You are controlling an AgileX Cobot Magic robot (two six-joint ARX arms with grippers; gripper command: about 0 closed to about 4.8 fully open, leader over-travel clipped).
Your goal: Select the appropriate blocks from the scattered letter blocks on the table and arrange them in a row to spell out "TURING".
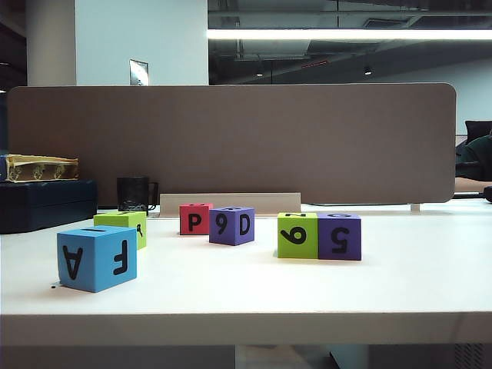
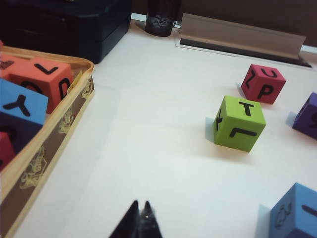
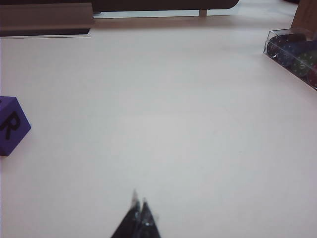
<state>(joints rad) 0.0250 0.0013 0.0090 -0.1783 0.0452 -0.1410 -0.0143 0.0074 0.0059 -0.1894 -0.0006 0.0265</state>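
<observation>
The left gripper (image 2: 140,214) hangs low over the bare table (image 2: 148,148) with its two dark fingertips pressed together, holding nothing. Nearest to it, off to one side, sits the blue block (image 2: 295,213), showing a small fish picture on one face in the left wrist view and the letters A and F in the exterior view. On the other side, close by, a yellow-rimmed tray (image 2: 59,124) holds more cubes, among them an orange-red one and a blue one marked Y. Ahead of the claw stands the lime green block (image 2: 239,123) with a T on top, apart from its neighbours, and beyond that the red block (image 2: 263,83) bearing P and U. A purple block (image 2: 307,115) shows only its edge beside the red one; the exterior view reads 9 and D on it. Farthest from the claw are a black mug (image 2: 161,17) and a pale metal strip along the brown-grey divider panel (image 1: 231,138). The right gripper (image 3: 137,210) also hovers above open tabletop, tips shut together and empty. Ahead of it and off to one side lies a purple cube (image 3: 11,125) marked R, which touches a second lime green block (image 1: 297,235) in the exterior view. Far off on the opposite side rests a clear case of round chips (image 3: 294,54).
</observation>
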